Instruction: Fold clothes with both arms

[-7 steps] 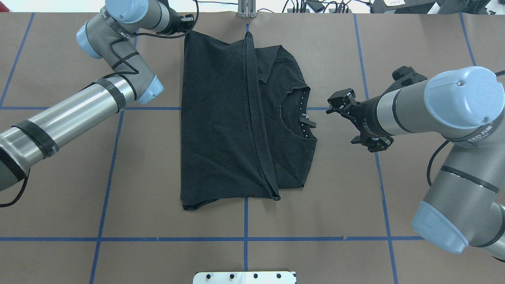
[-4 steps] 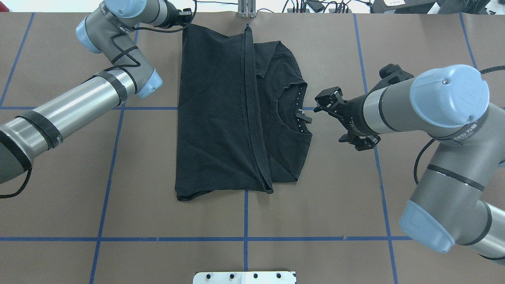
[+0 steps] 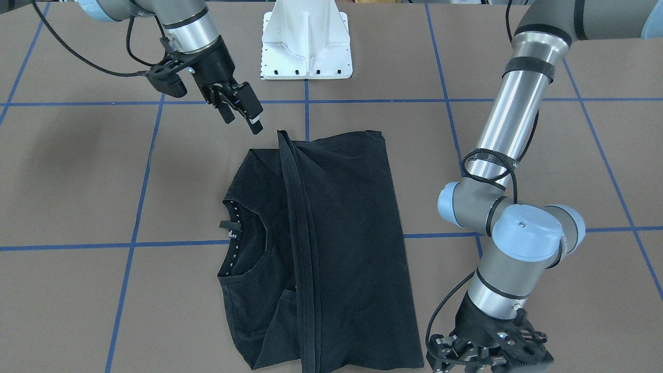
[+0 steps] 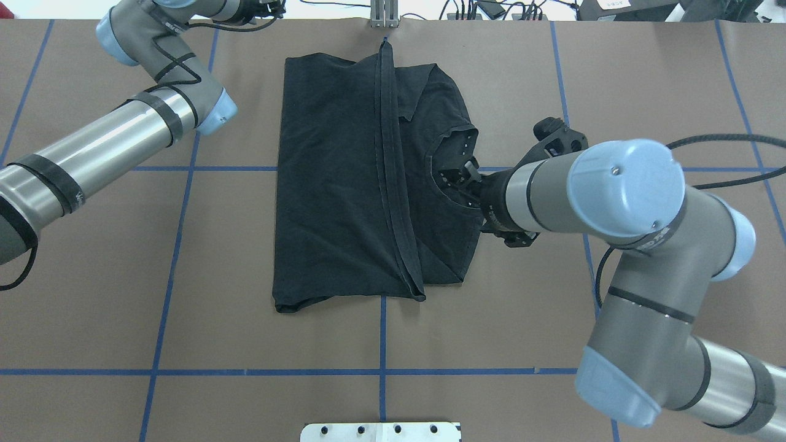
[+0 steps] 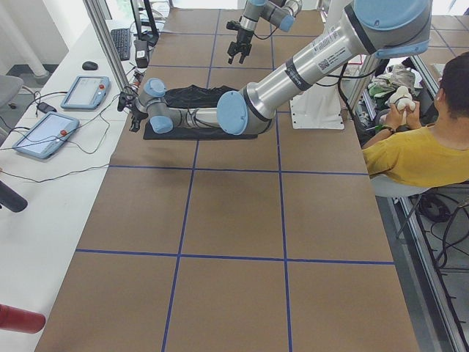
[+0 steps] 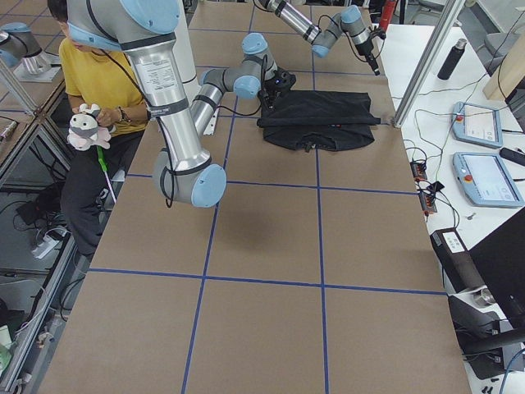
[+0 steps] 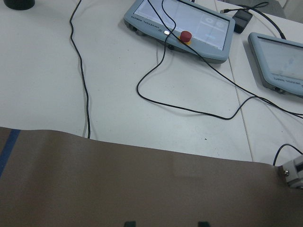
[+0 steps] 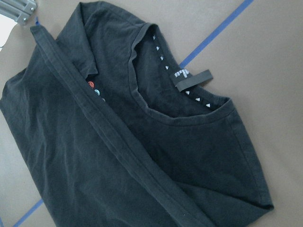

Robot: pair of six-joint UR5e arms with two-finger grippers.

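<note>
Right fingers [image 3: 251,109] spread, holding nothing — they've swung in from beside the T-shirt [image 4: 338,184] to hover above its collar [image 8: 156,113]. Neck label [image 8: 193,79]: print too small to read. Left fingers [image 7: 129,223] apart, empty, pulled back off the far corner — a pendant [image 7: 189,23] reads "UNIVERSAL ROBOTS". T-shirt lies folded at the middle of the desk [image 4: 522,319].

T-shirt [image 4: 338,184] central; right gripper [image 3: 239,115] above right side; left gripper [image 7: 165,223] far-left.

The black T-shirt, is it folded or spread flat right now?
Partly folded: the T-shirt has its hem doubled over across the middle, leaving the collar uncovered.
</note>
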